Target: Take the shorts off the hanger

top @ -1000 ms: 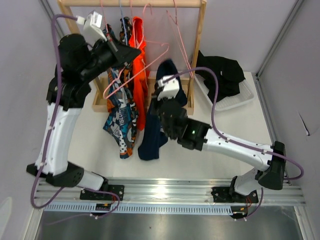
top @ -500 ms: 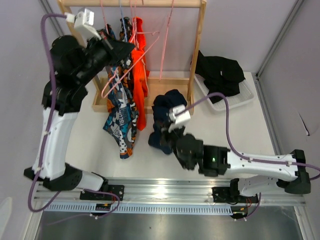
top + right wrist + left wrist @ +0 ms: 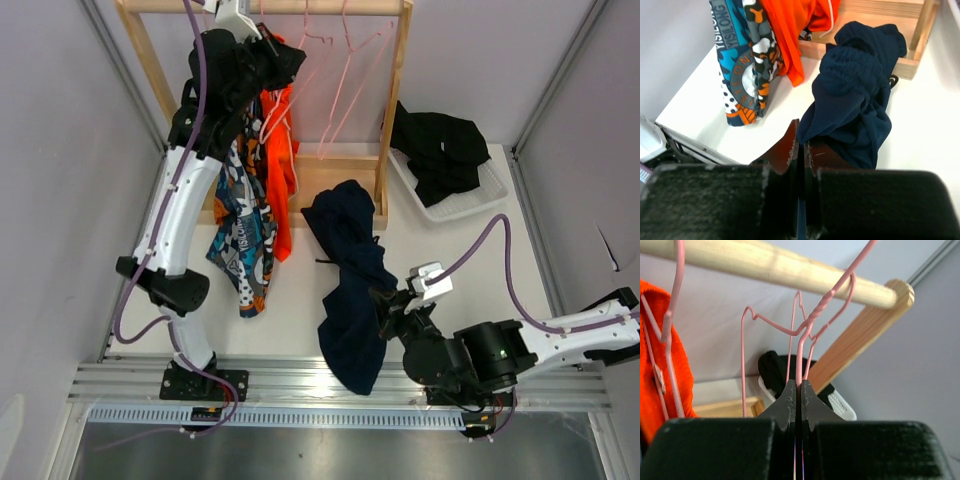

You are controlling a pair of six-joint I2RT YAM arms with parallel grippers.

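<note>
The navy shorts [image 3: 350, 265] lie stretched over the table from the rack's base toward the near edge. My right gripper [image 3: 388, 303] is shut on one corner of them; in the right wrist view the navy shorts [image 3: 855, 85] bunch just beyond the right gripper [image 3: 801, 137]. My left gripper [image 3: 288, 58] is up at the wooden rail [image 3: 340, 7], shut on the neck of a bare pink wire hanger [image 3: 807, 325]; the left gripper [image 3: 796, 386] pinches the wire. Orange shorts [image 3: 280, 170] and teal-orange printed shorts [image 3: 240, 245] hang from the rail.
Black shorts [image 3: 440, 150] lie in a white tray [image 3: 485, 195] at the back right. The rack's wooden post [image 3: 393, 100] and base [image 3: 345, 163] stand behind the navy pair. More pink hangers [image 3: 350, 90] dangle from the rail. Metal rails run along the near edge.
The right gripper pulled the navy shorts down off the hanger and toward the near edge. The left arm shifted sideways with the pink hanger, staying up at the rail.
</note>
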